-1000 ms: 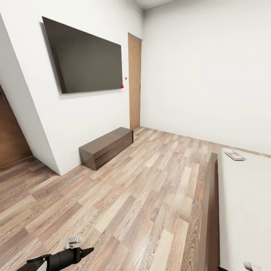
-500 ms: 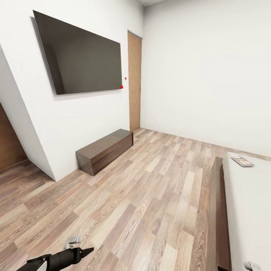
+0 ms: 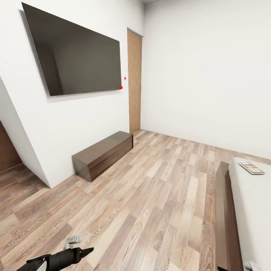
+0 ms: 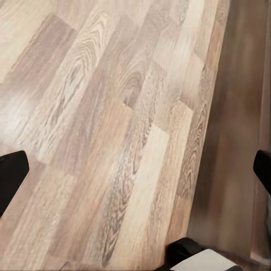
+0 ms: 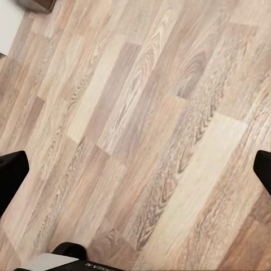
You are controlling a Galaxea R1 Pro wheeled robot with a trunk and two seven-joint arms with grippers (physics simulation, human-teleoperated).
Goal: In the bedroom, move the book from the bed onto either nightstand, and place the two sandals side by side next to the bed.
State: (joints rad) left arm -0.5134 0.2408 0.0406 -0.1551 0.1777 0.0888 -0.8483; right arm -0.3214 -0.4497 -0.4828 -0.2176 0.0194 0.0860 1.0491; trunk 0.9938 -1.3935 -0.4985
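1. Brown wood-plank floor [image 3: 158, 210] lies open through the room's middle.
2. Long low dark wooden bench [image 3: 101, 154] against the left white wall [image 3: 75, 120].
3. Dark brown bed frame [image 3: 226, 218] with its light grey mattress [image 3: 256, 210] blocks the right side.

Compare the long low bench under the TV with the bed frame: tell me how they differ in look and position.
The bench stands against the wall under the TV, at the head view's left; the bed frame runs along that view's right edge. The bench is a closed box with nothing on top; the bed frame is a narrow rail bordering a light grey mattress that carries a book. Both are dark brown wood on the plank floor.
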